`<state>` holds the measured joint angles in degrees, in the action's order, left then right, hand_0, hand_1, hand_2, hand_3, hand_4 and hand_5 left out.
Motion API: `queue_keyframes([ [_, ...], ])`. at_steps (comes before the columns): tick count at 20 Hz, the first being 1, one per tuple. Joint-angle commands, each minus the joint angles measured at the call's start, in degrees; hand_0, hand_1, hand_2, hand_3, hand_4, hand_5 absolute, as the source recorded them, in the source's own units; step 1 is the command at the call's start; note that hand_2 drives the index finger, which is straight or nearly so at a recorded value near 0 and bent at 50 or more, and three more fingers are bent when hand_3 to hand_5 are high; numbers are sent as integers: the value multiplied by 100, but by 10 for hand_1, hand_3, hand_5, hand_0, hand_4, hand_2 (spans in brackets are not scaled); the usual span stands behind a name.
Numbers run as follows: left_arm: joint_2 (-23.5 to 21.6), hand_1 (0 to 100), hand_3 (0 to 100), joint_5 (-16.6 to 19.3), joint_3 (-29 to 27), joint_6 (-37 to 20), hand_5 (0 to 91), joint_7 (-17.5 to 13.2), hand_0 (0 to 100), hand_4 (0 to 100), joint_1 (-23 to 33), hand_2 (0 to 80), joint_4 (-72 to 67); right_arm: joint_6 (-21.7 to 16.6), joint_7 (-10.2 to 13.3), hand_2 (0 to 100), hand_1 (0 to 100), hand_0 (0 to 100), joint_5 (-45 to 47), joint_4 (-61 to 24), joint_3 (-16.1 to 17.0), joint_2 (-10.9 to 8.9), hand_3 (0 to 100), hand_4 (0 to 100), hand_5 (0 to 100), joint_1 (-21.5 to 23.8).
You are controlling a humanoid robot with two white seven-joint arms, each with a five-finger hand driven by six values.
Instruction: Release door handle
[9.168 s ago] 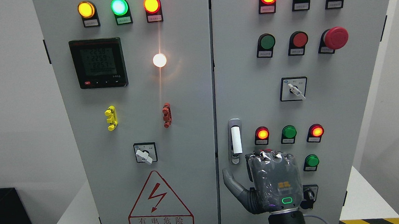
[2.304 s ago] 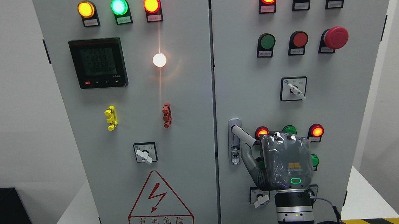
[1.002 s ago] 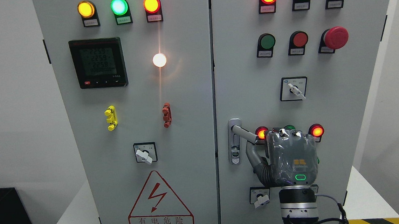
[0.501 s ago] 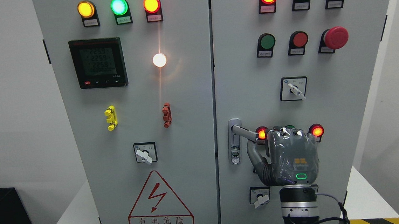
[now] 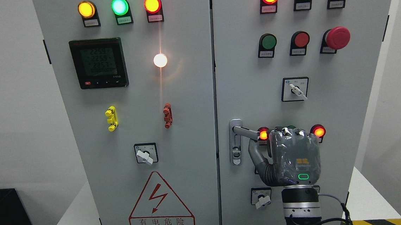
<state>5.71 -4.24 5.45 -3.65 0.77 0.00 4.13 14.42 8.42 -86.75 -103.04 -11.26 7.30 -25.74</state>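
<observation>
1. The right hand (image 5: 295, 157) comes up from the bottom edge right of the middle, its back turned to the camera, and it sits just right of the handle (image 5: 247, 132) on the right door (image 5: 327, 110).
2. The handle is a pale lever pivoting at the top of a metal lock plate (image 5: 237, 148). It is swung out, so its long axis runs from the pivot rightward and slightly down, ending beside the lit red lamp (image 5: 263, 134).
3. The free end of the lever lies up and to the left of the palm. The thumb (image 5: 255, 154) rises under it, close to or touching its underside.
4. The fingers are curled over toward the door, knuckles uppermost. Their tips are hidden behind the hand, so I cannot tell whether they clasp the lever's end or only rest by it; the thumb's reach suggests a hold.
5. Letting go likely means uncurling the fingers and drawing the hand back rightward and down, clear of the lever.
6. The left hand is out of view.
</observation>
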Motion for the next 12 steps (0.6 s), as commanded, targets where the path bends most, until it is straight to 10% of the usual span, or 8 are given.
queue_keyframes([
  [1, 0, 556, 0, 2, 0, 4, 0, 2, 120, 0, 97, 0, 0, -1, 1, 1000, 405, 590, 1, -14, 19, -1, 1000, 1000, 1000, -10],
  [12, 0, 556, 0, 2, 0, 4, 0, 2, 120, 0, 97, 0, 0, -9, -7, 1000, 400, 594, 1, -32, 10, 8, 1000, 1000, 1000, 8],
])
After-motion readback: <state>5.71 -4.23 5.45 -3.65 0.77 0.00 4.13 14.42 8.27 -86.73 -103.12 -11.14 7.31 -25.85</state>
